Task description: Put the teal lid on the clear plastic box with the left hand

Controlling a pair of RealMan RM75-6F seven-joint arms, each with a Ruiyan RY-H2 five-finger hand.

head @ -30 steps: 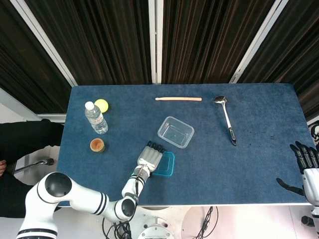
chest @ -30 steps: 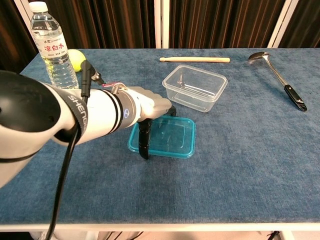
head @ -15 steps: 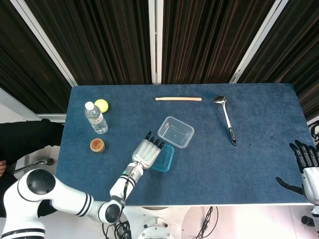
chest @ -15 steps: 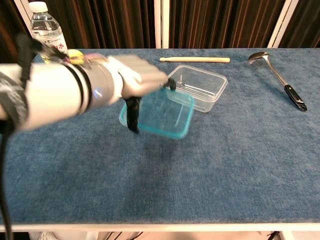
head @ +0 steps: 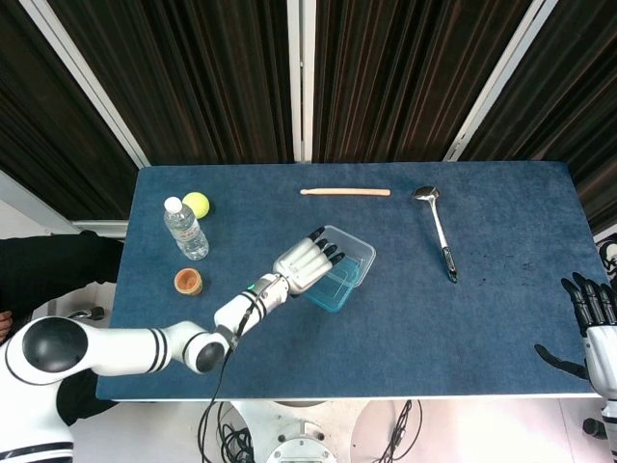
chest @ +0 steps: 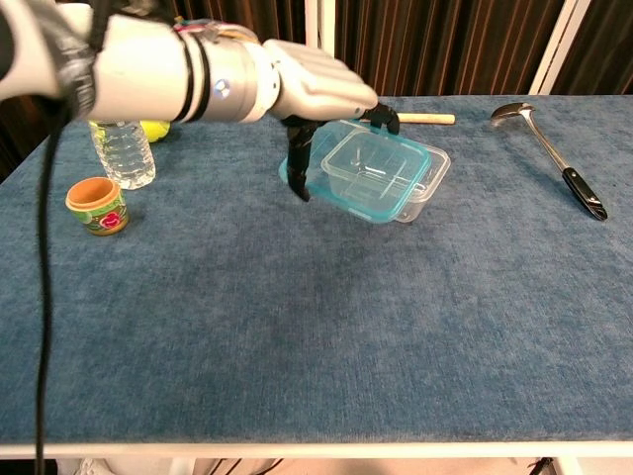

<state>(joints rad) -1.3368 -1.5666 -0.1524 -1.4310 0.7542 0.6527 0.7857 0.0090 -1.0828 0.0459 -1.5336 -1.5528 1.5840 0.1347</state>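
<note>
Left hand (chest: pixel 318 87) is closed on the tilted lid (chest: pixel 341 188); lid is held over the box (chest: pixel 420 170), offset to its near-left; alignment is needed.

Left hand (chest: pixel 312 89) raised, fingers (head: pixel 323 253) clamped; right hand (head: pixel 590 323) spread.

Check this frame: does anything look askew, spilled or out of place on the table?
Only the teal lid looks askew: the left hand holds it tilted over the clear plastic box, offset toward the box's left side and not seated. That fits mid-placement. Nothing looks spilled; the water bottle stands upright.
</note>
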